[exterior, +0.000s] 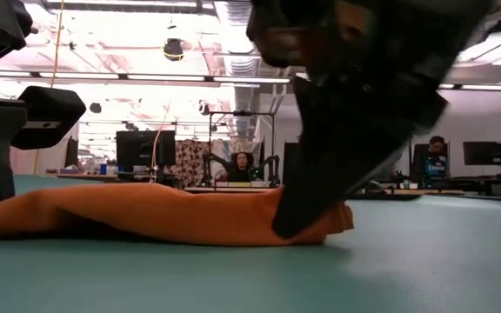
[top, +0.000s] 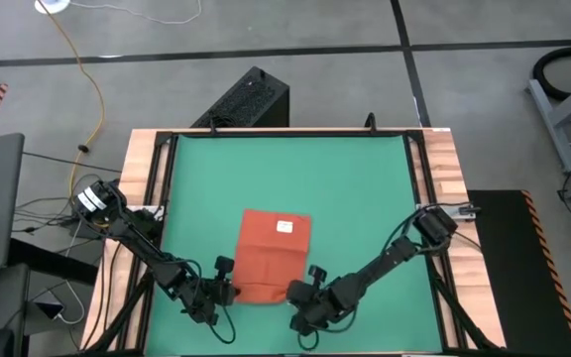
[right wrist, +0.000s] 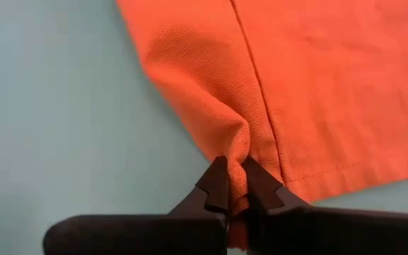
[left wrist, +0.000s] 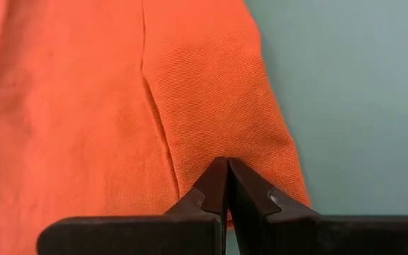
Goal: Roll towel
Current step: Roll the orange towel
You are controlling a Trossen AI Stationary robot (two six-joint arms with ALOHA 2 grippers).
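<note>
The orange-red towel (top: 274, 253) lies flat on the green mat (top: 365, 188), its white tag (top: 285, 226) up and toward the far side. My left gripper (top: 226, 291) is shut at the towel's near left corner (left wrist: 227, 170). My right gripper (top: 300, 296) is shut on the near right corner (right wrist: 232, 177). In the low view the towel (exterior: 146, 213) lies as a low hump. There its right end sits under my right gripper's dark fingers (exterior: 311, 209). My left gripper has its shut fingertips (left wrist: 214, 180) on the towel's near left corner (left wrist: 190, 166), slanting down from the near side. A crease runs into the tips, but the fingers hide whether cloth lies between them. My right gripper pinches the towel's near right corner (right wrist: 236, 145) between its two fingers, slanting down from the near side. The cloth bunches into a small ridge at the tips. The rest of the towel lies on the mat.
The mat has bare room to the left, right and far side of the towel. A wooden table rim (top: 444, 169) frames the mat. A black box (top: 251, 99) stands beyond the far edge. People sit at desks in the room behind (exterior: 243, 165).
</note>
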